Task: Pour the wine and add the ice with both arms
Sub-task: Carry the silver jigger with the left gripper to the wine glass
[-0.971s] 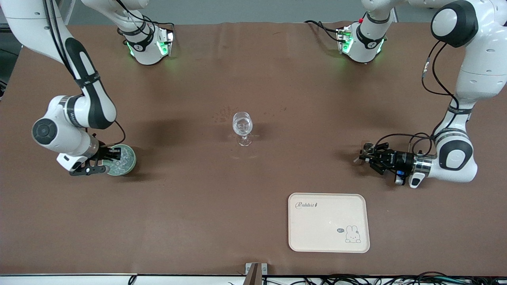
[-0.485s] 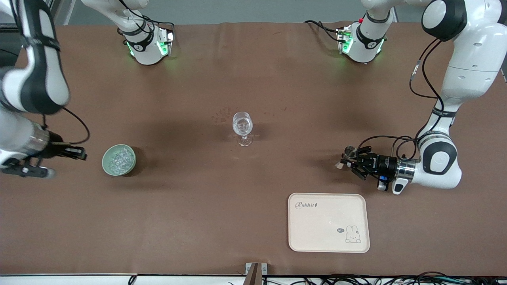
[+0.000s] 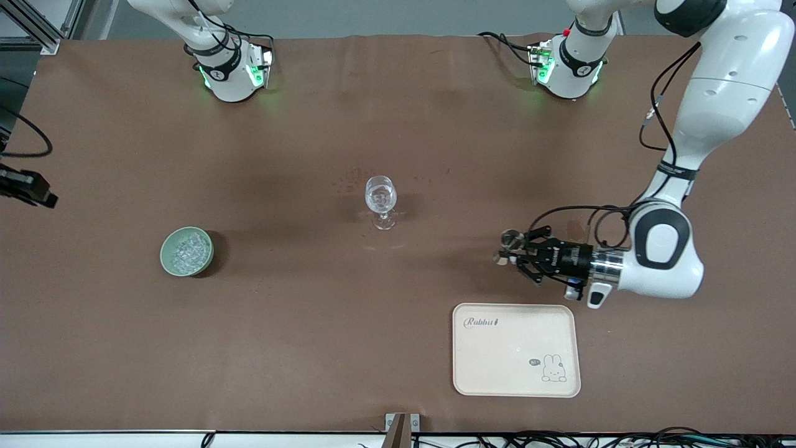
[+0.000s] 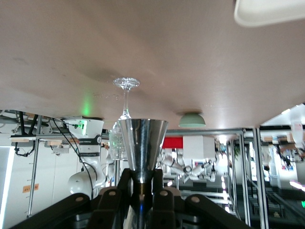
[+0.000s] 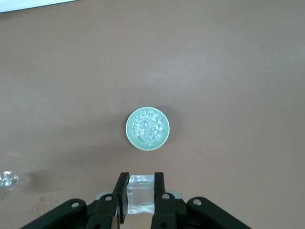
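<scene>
1. The cream tray carries the word "Rabbit" in brown script near the corner closest to the wine glass, and a small drawn rabbit with a tiny speech bubble at the diagonally opposite corner. No other writing can be read.
2. The left gripper hangs well above the table between the wine glass and the left arm's end, just beyond the tray's farther edge. Its fingers are closed on the narrow stem of a small metal cup, a shiny cone that widens toward the glass.
3. The right gripper is high over the right arm's end of the table; in the front view only a dark piece of it shows at the frame edge. Its fingers are pressed against a clear ice cube held between them.
4. The rest of the ice lies heaped in the pale green bowl, which stands on the table toward the right arm's end, slightly nearer the front camera than the glass.
5. A second ago the right gripper was down at the bowl; since then it has risen and swung outward, almost out of the front view.
6. The left gripper has carried the cup toward the glass over the same second. Bowl, glass and tray have stayed put.
</scene>
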Motion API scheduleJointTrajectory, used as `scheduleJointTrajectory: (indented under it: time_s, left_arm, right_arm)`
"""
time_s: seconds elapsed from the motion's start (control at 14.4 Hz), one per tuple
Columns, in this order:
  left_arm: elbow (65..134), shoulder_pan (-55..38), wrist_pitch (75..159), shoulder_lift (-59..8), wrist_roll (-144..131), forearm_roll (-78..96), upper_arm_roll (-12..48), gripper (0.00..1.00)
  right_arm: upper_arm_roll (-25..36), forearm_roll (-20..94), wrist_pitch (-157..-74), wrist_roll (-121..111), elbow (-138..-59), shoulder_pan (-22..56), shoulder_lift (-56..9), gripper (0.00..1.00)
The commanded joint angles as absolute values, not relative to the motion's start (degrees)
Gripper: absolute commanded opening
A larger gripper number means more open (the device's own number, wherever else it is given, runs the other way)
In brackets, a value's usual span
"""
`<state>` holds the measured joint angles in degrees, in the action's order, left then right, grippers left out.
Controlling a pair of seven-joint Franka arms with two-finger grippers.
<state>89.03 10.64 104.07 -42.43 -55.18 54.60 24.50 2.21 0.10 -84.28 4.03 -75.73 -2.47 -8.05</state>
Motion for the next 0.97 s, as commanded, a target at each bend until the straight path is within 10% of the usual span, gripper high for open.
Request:
scheduleJointTrajectory:
  time_s: [0.0,0.9]
  left_arm:
    - [90.44,4.33,109.31,-38.15,-61.67,54.84,23.99,0.00]
    - [90.44,-10.44,114.87,-30.85,-88.66,42.55,24.00,0.00]
  right_arm:
    - [2.11,0.26,-81.04,2.55,-76.55,-2.73,-5.36,0.01]
    - [2.02,0.88,-83.58,2.20,-78.92,-2.72,-4.75,0.01]
